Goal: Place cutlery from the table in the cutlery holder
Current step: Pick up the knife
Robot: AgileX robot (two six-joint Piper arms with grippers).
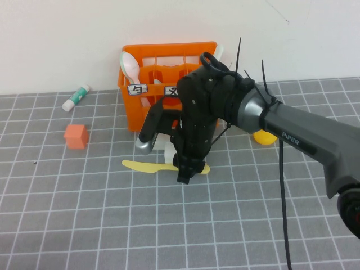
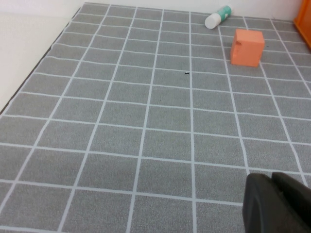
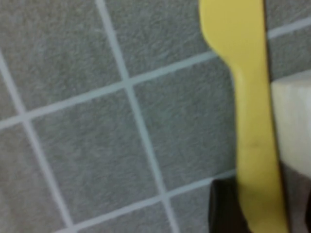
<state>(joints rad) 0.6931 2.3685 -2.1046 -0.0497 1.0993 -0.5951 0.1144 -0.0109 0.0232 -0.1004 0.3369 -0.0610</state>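
I see right tool [image 1: 187,171] mid-frame, down on yellow knife [image 1: 143,165], fingers either side; clamped? can't tell. Left tool [image 2: 277,204] looks together, off left.

Black right gripper [image 1: 188,169], grey "PiPER"-marked forearm, black cable ties, trailing cable.

The left gripper's dark fingers [image 2: 277,204] show only as a blunt black mass at the frame's corner, hanging over the flat grey worktop [image 2: 146,121] with its grid of thin white lines. Well ahead of the fingers sits a small orange cube [image 2: 248,47]. Beyond it lies a white tube with a teal end [image 2: 218,16]. An orange plastic edge [image 2: 305,22] peeks in past the cube.
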